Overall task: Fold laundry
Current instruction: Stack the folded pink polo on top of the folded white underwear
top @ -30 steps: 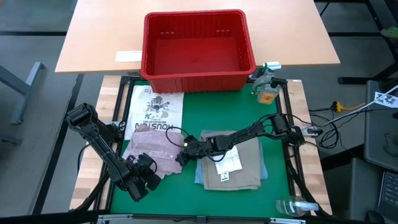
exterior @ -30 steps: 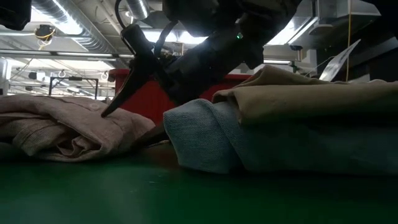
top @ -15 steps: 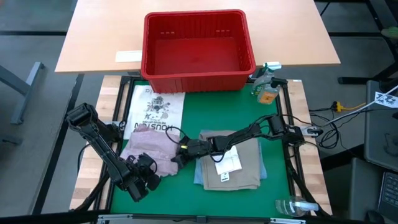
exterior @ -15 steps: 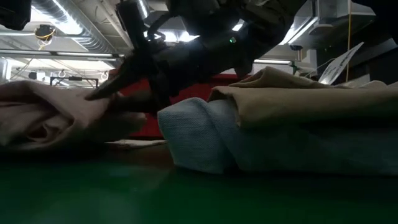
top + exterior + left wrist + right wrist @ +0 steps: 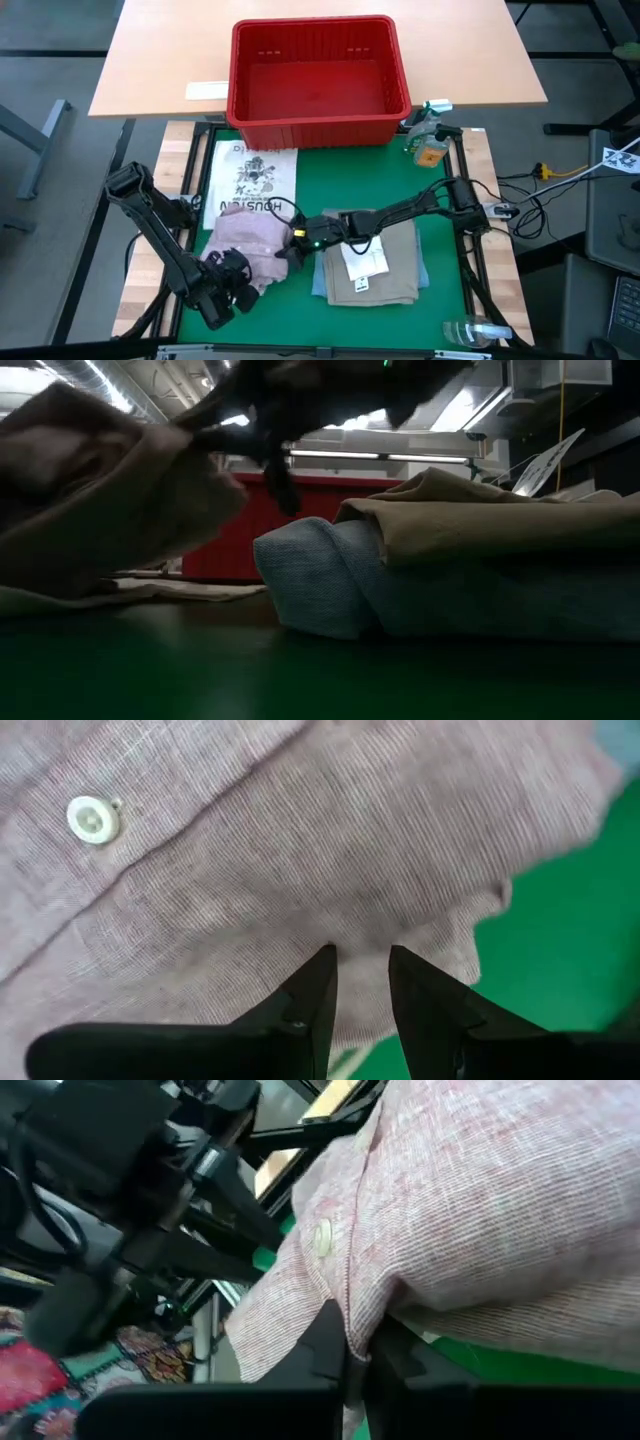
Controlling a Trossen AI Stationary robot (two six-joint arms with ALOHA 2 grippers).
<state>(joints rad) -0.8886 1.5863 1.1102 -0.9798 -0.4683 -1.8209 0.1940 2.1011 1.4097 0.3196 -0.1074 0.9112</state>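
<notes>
The pale pink buttoned shirt [image 5: 248,238] lies bunched on the green mat's left half, its right part raised [image 5: 100,490]. My right gripper [image 5: 287,248] is shut on its right edge. My left gripper [image 5: 238,276] is part open over its near side. To the right, a folded tan cloth [image 5: 385,262] rests on folded light blue jeans [image 5: 320,580]. My left gripper hovers part open over the shirt's near part [image 5: 360,935], several buttons' width from a white button; cloth shows in the narrow gap. How many layers it has, I cannot tell. My right gripper pinches the shirt's buttoned edge [image 5: 345,1295] just below a button, coming level from the table's right. The cloth there is lifted off the mat and drapes over the fingers [image 5: 330,1342].
A white printed T-shirt [image 5: 252,180] lies flat at the mat's far left, partly under the pink shirt. The red basket [image 5: 315,75] stands on the wooden table beyond. A small bottle [image 5: 430,150] sits at the far right corner.
My right gripper has shut on the pink shirt's right edge and gone up with it. That part of the shirt has risen off the mat and bunched, while its left part stays down. The folded stack has kept still.
</notes>
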